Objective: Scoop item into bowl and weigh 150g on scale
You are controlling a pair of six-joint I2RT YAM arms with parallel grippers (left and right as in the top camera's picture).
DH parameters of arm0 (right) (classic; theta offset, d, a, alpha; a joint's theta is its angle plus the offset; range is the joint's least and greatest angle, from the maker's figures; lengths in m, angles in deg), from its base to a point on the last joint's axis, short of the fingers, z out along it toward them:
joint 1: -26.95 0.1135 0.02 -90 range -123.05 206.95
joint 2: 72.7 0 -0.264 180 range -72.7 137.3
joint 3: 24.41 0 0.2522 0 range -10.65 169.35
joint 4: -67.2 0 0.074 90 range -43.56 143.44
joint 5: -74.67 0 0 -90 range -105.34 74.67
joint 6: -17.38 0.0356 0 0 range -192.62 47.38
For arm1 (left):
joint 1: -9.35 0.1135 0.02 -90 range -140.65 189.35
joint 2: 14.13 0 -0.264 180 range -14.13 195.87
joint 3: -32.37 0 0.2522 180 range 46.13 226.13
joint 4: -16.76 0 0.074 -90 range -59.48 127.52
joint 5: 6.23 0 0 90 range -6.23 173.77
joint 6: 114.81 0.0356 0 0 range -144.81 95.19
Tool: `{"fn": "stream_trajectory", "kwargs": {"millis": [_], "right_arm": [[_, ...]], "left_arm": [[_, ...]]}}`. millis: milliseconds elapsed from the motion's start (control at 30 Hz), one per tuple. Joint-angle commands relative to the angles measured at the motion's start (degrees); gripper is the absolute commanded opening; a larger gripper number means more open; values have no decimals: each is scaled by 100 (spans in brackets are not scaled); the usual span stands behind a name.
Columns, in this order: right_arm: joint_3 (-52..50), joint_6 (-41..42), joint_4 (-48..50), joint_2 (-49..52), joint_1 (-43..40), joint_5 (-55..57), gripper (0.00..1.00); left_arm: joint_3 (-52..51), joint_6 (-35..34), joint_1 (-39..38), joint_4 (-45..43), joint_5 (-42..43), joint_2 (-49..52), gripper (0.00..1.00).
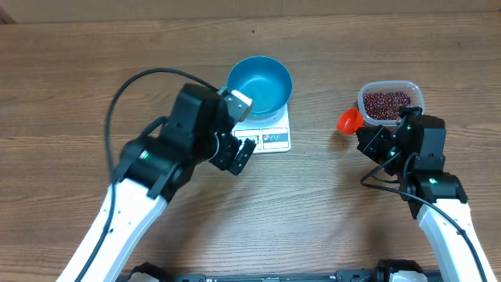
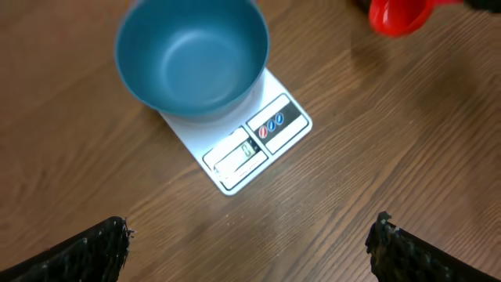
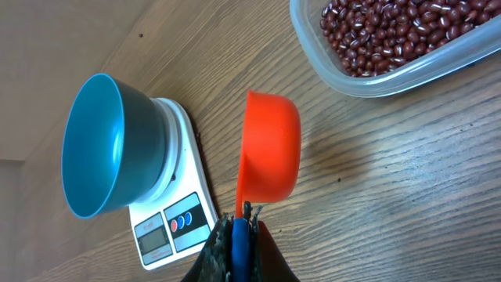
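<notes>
Fingers (image 2: 88, 254) on the left end effector (image 2: 249, 235) are spread about as wide as they go, one in each bottom corner of the left wrist view, with nothing but bare wood between them, so that one's released and not touching anything. From overhead it hangs over the surface (image 1: 78, 63) just in front of the scale (image 1: 272, 139), on the display side, near it but apart. Moving right, the scale is flat on the wood with the blue bowl (image 1: 261, 81) sitting on its far half, so the display and the little button panel stick out uncovered toward the robot. The bowl is upright and its inside shows plain blue. Next over is the orange scoop (image 3: 270, 145), between the scale and the tub (image 1: 416, 88) and just beside the tub's left edge. The right end effector (image 3: 239, 229) is clenched tight on the scoop's handle, jaws pinched right down on it in the right wrist view, with the cup end pointing away from the wrist. There's nothing in the scoop. Far right, the beans (image 1: 386, 104) are a loose maroon heap inside the clear tub, which sits on the surface well apart from the bowl.
</notes>
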Motion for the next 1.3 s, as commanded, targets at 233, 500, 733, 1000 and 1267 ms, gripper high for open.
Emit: {"fn": "stream_trajectory", "kwargs": {"millis": [233, 500, 733, 1000, 1267], "right_arm": [[188, -52, 31, -79, -15, -306, 4], [188, -55, 31, -79, -15, -302, 4], [188, -57, 9, -79, -15, -302, 4], [188, -55, -9, -79, -15, -302, 4], [188, -55, -11, -79, -15, -304, 4]], "left_arm": [[-413, 214, 17, -68, 0, -271, 99], [-413, 216, 20, -70, -7, -271, 100], [-413, 219, 20, -72, -7, -271, 99], [-413, 219, 20, -68, -9, -271, 100], [-413, 219, 20, -68, -9, -271, 100]]}}
